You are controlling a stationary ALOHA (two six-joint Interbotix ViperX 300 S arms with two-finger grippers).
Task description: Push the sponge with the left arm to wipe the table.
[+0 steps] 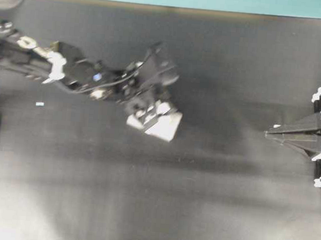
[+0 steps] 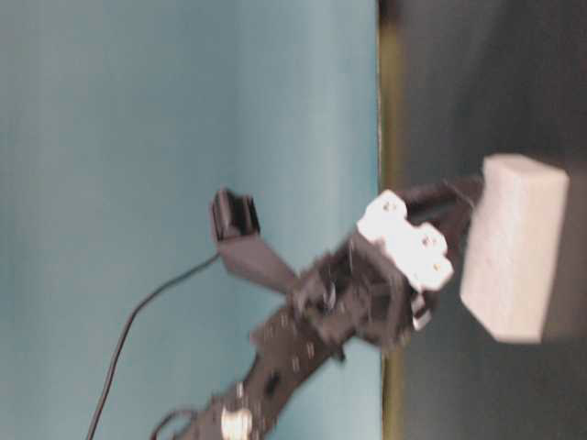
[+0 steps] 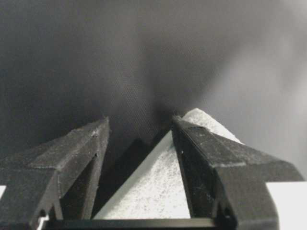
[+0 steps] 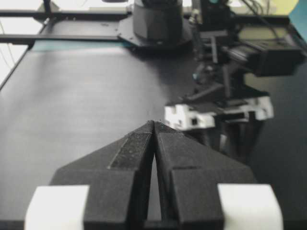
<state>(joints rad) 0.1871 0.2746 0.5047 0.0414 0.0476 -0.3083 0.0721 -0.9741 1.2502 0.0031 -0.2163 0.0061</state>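
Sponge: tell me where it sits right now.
In the overhead view the sponge lies left of centre on the table, at the tip of the left gripper, one of whose open jaws is on it. The right gripper is far off, by the right edge.

left claw point(image 3: 139, 127) spread wide — right claw point(image 4: 154, 123) pinched closed.

My left gripper point(image 1: 152, 119) sits left of centre on the table point(image 1: 198, 202), the sponge point(image 1: 164, 126) under one of its fingers. My right gripper point(image 1: 272, 132) waits at the right edge.
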